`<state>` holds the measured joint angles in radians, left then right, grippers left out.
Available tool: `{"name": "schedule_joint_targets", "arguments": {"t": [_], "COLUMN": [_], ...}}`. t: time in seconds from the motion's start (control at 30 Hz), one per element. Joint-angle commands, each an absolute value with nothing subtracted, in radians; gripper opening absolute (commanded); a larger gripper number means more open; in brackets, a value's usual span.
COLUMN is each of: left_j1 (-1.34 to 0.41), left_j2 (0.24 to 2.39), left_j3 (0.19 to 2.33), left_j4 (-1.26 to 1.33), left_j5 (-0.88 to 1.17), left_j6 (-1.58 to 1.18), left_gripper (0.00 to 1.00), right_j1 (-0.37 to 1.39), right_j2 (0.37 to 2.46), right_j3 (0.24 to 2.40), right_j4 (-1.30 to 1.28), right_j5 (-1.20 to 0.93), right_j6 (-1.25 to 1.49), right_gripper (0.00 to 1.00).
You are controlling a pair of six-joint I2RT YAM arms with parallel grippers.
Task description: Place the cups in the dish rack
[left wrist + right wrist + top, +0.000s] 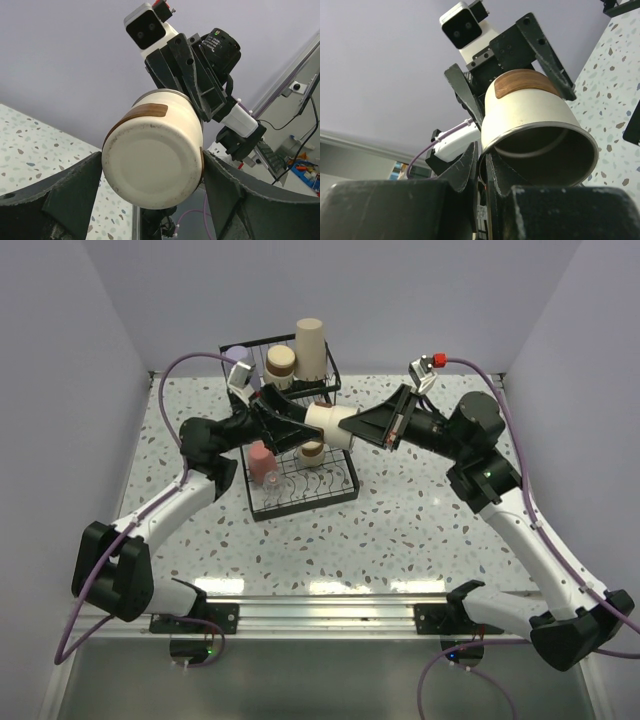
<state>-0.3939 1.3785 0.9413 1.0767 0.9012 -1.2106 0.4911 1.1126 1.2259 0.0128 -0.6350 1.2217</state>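
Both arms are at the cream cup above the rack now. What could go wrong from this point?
1. The right gripper pinches only the rim wall of the cream cup. Such a thin hold may let it tilt or slip.
2. The left gripper flanks the cup's base, but I cannot tell whether it presses. If the right one lets go too early, the cup may fall onto the dish rack and hit the pink cup.

Speckled table (430, 525), black wire dish rack (305, 506) at its middle
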Motion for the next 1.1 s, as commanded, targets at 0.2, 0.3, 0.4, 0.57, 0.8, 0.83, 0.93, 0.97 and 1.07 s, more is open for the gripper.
{"name": "schedule_joint_targets", "arguments": {"t": [0.2,0.3,0.4,0.57,0.8,0.83,0.93,0.97,1.07], "left_j1": [-0.399,-0.403,-0.403,-0.403,-0.405,-0.405,-0.416,-0.420,-0.481], "left_j2": [1.367,1.365,1.359,1.339,1.270,1.266,1.266,1.273,1.311], "left_j3": [0.996,0.993,0.989,0.988,1.054,1.090,1.158,1.170,1.209], "left_j4": [1.086,1.088,1.085,0.990,0.521,0.364,0.086,0.031,-0.145], "left_j5": [0.862,0.858,0.851,0.841,0.756,0.737,0.625,0.564,0.421], "left_j6": [-1.187,-1.187,-1.183,-1.120,-0.809,-0.693,-0.490,-0.448,-0.313], "left_gripper": [0.55,0.26,0.05,0.00,0.00,0.00,0.00,0.00,0.00], "right_j1": [0.508,0.508,0.508,0.509,0.509,0.508,0.509,0.509,0.508], "right_j2": [1.100,1.100,1.101,1.101,1.083,1.074,1.029,1.008,0.985], "right_j3": [1.223,1.220,1.226,1.273,1.465,1.492,1.508,1.506,1.485], "right_j4": [0.060,0.051,0.022,-0.150,-0.601,-0.683,-0.806,-0.831,-0.908], "right_j5": [-0.646,-0.646,-0.643,-0.615,-0.422,-0.358,-0.247,-0.227,-0.192], "right_j6": [1.218,1.213,1.201,1.087,0.792,0.767,0.695,0.671,0.644], "right_gripper": [0.00,0.00,0.00,0.61,0.98,0.98,0.98,0.98,0.98]}}
